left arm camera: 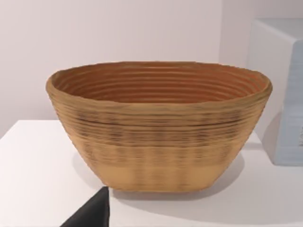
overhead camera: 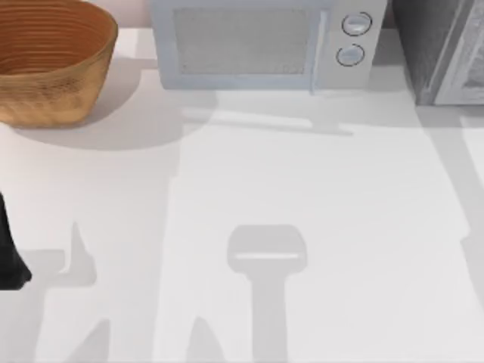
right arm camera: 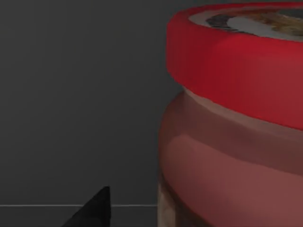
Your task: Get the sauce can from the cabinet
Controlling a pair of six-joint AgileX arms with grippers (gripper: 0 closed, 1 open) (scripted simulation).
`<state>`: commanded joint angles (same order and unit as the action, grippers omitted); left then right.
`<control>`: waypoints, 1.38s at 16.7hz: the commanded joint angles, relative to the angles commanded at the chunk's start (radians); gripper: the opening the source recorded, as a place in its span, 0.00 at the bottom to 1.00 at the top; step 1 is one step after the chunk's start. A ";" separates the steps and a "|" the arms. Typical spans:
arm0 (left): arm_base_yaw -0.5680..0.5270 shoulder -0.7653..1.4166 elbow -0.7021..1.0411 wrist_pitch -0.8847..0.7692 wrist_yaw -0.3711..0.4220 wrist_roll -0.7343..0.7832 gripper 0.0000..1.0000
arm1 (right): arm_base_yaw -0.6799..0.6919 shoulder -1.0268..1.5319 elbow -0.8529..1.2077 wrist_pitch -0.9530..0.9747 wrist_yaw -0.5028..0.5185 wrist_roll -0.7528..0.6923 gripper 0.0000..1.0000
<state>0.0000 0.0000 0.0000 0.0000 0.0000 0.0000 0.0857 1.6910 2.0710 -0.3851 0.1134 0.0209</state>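
The sauce can (right arm camera: 227, 142) looms very close in the right wrist view, upright, with a red lid and a reddish-beige label. Dark cabinet walls (right arm camera: 71, 94) stand behind it, and a pale line marks the floor edge. A dark part of my right gripper (right arm camera: 92, 210) shows low down, beside the can; I cannot tell whether it touches the can. In the top view the cabinet (overhead camera: 431, 53) stands at the far right corner, with a dark speckled side and a lighter front. My left gripper (left arm camera: 92, 213) stays parked at the table's left edge (overhead camera: 7, 253), facing the basket.
A woven brown basket (overhead camera: 49, 60) sits at the far left of the table (overhead camera: 318, 197). A pale grey microwave (overhead camera: 265, 45) with two round knobs stands at the back centre, between basket and cabinet. Arm shadows fall across the white tabletop.
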 joint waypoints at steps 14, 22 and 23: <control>0.000 0.000 0.000 0.000 0.000 0.000 1.00 | 0.000 0.000 0.000 0.000 0.000 0.000 0.00; 0.000 0.000 0.000 0.000 0.000 0.000 1.00 | 0.003 -0.004 0.000 -0.003 0.000 0.002 0.00; 0.000 0.000 0.000 0.000 0.000 0.000 1.00 | 0.008 -0.017 0.001 -0.017 0.004 0.002 0.00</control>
<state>0.0000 0.0000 0.0000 0.0000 0.0000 0.0000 0.0934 1.6740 2.0717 -0.4016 0.1173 0.0227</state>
